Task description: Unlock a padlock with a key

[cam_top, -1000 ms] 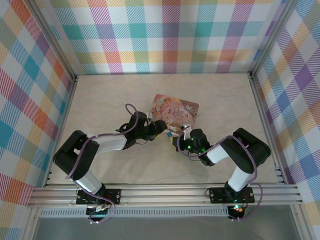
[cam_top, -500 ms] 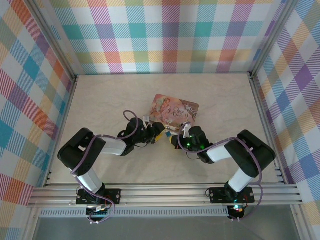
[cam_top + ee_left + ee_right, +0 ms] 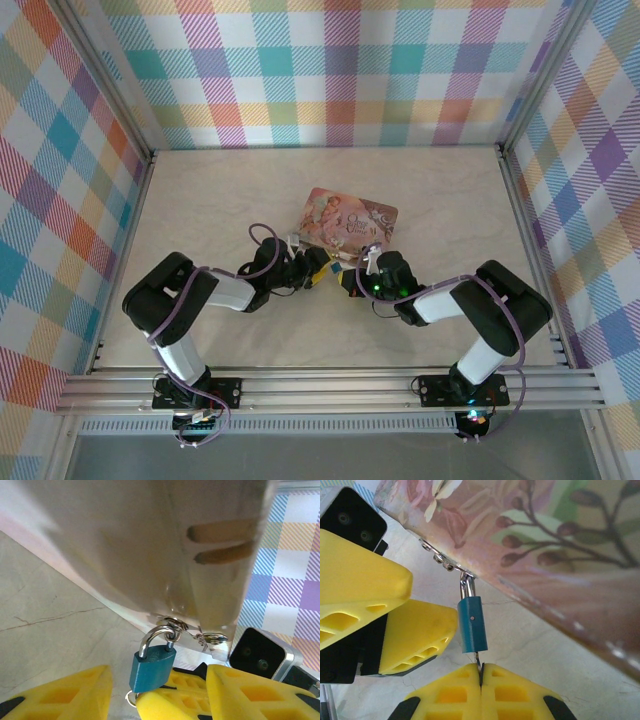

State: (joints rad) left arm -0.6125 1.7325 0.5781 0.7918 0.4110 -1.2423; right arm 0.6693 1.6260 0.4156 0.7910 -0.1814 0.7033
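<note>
The small blue-grey padlock (image 3: 472, 630) with its thin metal shackle hangs from the near edge of the pink illustrated rectangular tin (image 3: 350, 220). The right gripper (image 3: 481, 672) is clenched on a thin metal key (image 3: 479, 664) at the lock's base. The left gripper (image 3: 157, 680) straddles the lock, jaws apart.

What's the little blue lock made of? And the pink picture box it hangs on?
The padlock looks like metal painted matte teal-blue. Its shackle is bare shiny silver metal, catching bright highlights. The box is probably thin tin with glossy printed pictures: its side is shiny and reflects like a dull mirror.
</note>
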